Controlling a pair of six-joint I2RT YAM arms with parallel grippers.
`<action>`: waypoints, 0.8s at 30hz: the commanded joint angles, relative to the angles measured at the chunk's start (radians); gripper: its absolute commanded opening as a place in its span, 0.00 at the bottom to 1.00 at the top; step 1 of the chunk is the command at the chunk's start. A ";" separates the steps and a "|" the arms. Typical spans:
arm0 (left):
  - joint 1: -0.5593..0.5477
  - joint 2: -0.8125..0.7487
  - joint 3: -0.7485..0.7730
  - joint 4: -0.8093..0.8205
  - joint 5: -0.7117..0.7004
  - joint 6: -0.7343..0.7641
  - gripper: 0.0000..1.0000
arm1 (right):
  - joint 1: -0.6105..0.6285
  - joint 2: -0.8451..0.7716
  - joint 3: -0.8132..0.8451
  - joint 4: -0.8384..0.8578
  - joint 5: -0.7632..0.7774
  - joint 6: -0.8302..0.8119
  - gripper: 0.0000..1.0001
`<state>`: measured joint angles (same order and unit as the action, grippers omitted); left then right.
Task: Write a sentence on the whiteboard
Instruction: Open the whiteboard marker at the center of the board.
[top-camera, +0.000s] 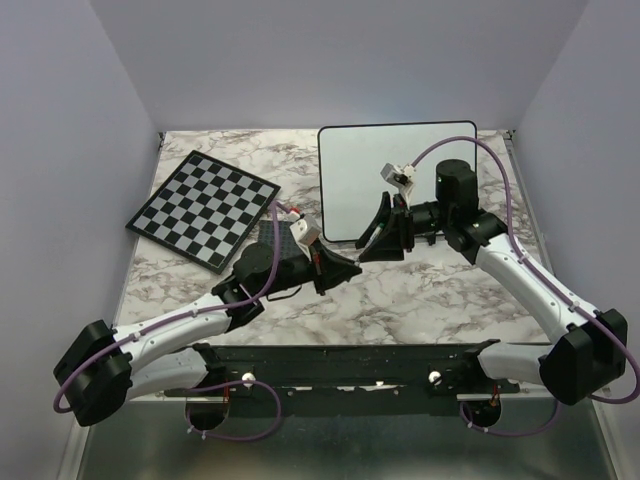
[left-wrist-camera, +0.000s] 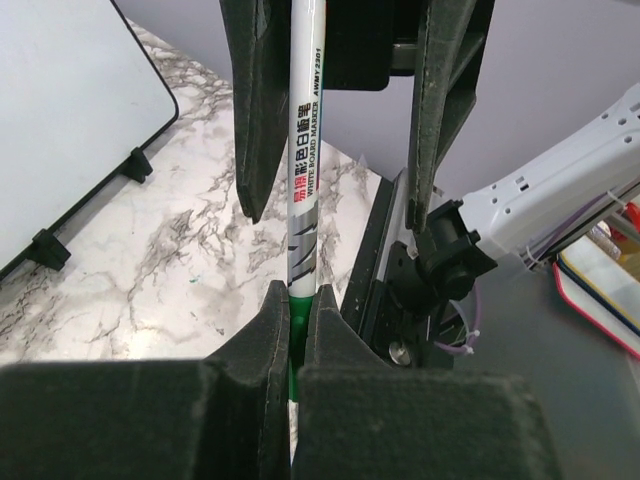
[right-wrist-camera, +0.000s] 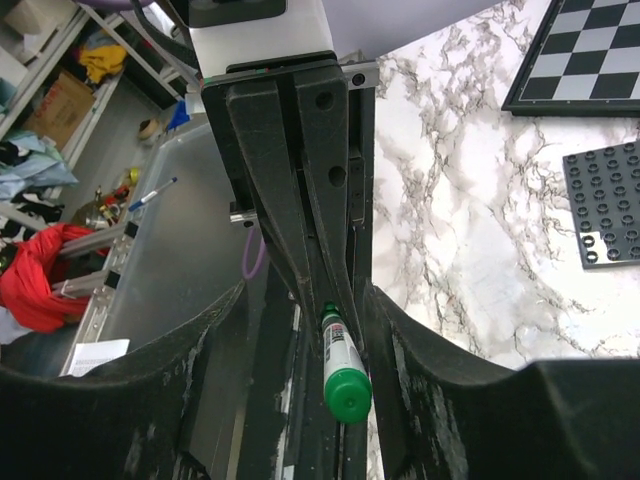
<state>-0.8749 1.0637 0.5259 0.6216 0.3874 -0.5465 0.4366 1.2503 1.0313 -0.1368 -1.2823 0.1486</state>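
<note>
The whiteboard (top-camera: 400, 175) lies at the back of the table, also in the left wrist view (left-wrist-camera: 70, 120); no sentence shows on it. My left gripper (top-camera: 338, 268) is shut on the green end of a white board marker (left-wrist-camera: 303, 150), seen in the left wrist view (left-wrist-camera: 296, 300). The marker points into my right gripper (top-camera: 378, 232), whose fingers (left-wrist-camera: 255, 100) stand apart on either side of the barrel without touching it. In the right wrist view the marker's other green end (right-wrist-camera: 346, 392) faces the camera between my open right gripper (right-wrist-camera: 310, 300) and its wide-spread fingers.
A black-and-white chessboard (top-camera: 205, 208) lies at the back left, also in the right wrist view (right-wrist-camera: 590, 50). A dark studded plate (right-wrist-camera: 605, 205) lies beside it, near my left arm. The whiteboard's small black feet (left-wrist-camera: 135, 165) rest on the marble table (top-camera: 420, 290).
</note>
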 joint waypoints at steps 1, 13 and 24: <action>-0.006 -0.050 0.025 -0.092 0.044 0.065 0.00 | -0.010 -0.032 0.029 -0.064 -0.032 -0.076 0.57; 0.010 -0.067 0.298 -0.814 0.169 0.417 0.00 | -0.016 0.090 0.285 -0.869 0.050 -0.859 0.74; 0.011 0.120 0.631 -1.339 0.156 0.675 0.00 | 0.117 0.113 0.302 -0.932 0.233 -0.865 0.65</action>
<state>-0.8677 1.1248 1.0580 -0.4358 0.5301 -0.0135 0.5209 1.3529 1.3117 -1.0172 -1.1309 -0.6899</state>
